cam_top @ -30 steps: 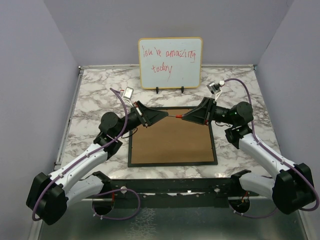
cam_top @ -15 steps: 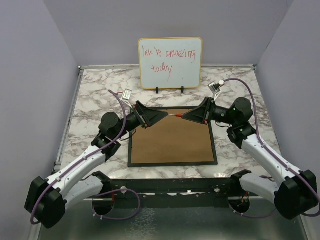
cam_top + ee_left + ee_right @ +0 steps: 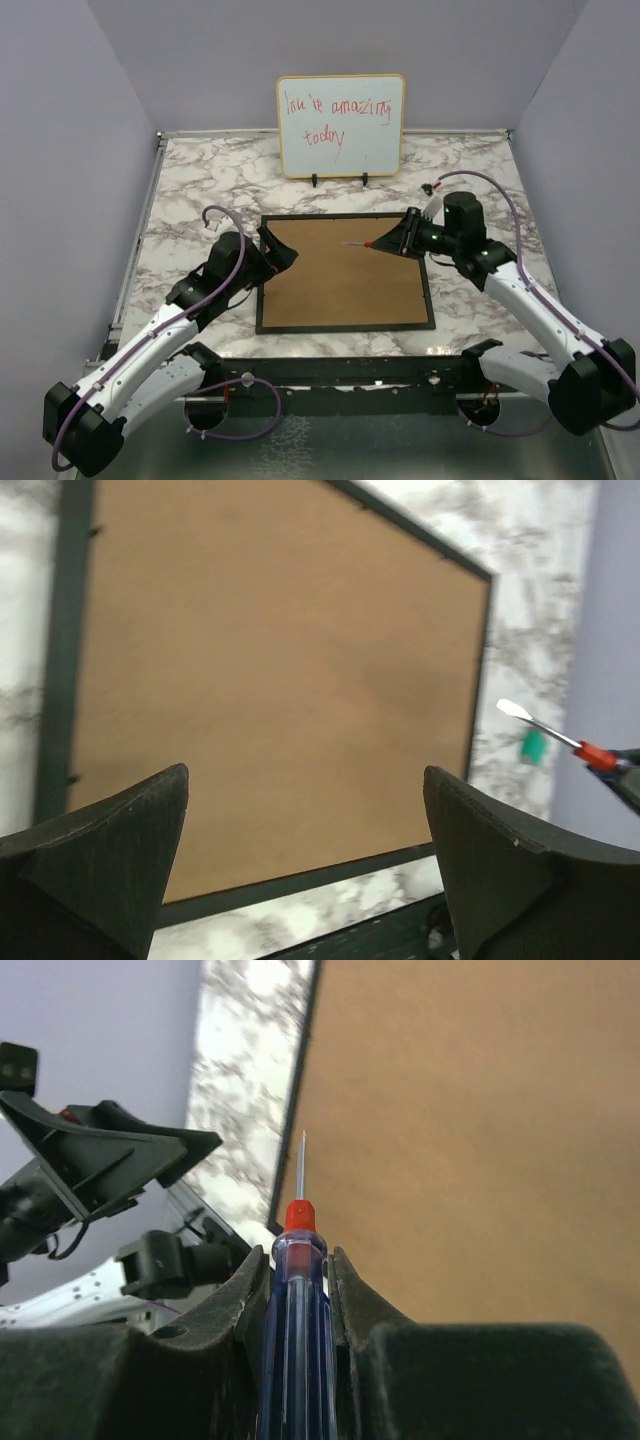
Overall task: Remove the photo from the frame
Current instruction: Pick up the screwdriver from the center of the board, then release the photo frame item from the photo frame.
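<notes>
The black frame (image 3: 345, 327) lies face down on the marble table, its brown back panel (image 3: 345, 285) up. The photo is hidden under that panel. My right gripper (image 3: 393, 241) hovers over the frame's far right corner, shut on a blue-handled screwdriver (image 3: 368, 243) with a red collar; in the right wrist view the screwdriver (image 3: 298, 1290) sits between the fingers (image 3: 235, 1300), its thin blade pointing across the panel (image 3: 470, 1140). My left gripper (image 3: 279, 251) stands open and empty at the frame's far left corner. The left wrist view shows its wide-apart fingers (image 3: 110, 850) above the panel (image 3: 270, 670).
A wood-edged whiteboard (image 3: 341, 125) with red handwriting stands on small feet at the back of the table, just behind the frame. Grey walls close in the left, right and rear. Bare marble (image 3: 190, 190) lies on either side of the frame.
My left gripper has opened and drawn back left from the screwdriver's tip to the frame's left corner. The right gripper keeps the screwdriver and has shifted slightly right.
</notes>
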Controlling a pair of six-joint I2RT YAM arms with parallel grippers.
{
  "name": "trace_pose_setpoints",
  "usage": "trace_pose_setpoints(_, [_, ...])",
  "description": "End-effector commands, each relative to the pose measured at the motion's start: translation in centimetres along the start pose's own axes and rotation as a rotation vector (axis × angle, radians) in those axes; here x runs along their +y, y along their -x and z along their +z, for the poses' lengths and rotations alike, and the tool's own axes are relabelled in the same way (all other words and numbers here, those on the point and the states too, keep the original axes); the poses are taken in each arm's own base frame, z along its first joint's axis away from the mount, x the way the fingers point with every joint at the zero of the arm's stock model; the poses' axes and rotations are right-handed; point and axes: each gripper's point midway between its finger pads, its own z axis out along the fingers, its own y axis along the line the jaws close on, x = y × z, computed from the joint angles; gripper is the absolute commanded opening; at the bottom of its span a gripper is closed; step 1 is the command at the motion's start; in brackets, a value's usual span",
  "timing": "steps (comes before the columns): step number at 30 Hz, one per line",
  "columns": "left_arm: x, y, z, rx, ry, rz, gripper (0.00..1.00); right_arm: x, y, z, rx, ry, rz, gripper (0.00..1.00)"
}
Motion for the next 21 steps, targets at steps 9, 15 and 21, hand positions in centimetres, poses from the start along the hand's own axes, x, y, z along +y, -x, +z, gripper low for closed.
trace_pose_setpoints(9, [11.5, -4.0, -1.9, -0.010, 0.345, -0.088, 0.97, -0.8, -4.9, 4.6, 0.217, -0.122, -0.003, 0.00])
trace_pose_setpoints(15, [13.6, -5.4, -1.9, 0.010, 0.407, -0.122, 0.90, 0.8, -6.3, 7.3, 0.256, -0.064, 0.035, 0.00])
trace_pose_setpoints(21, [15.6, -6.6, -1.3, 0.072, 0.516, -0.061, 0.86, 0.7, -6.3, 8.3, 0.256, -0.079, 0.046, 0.00])
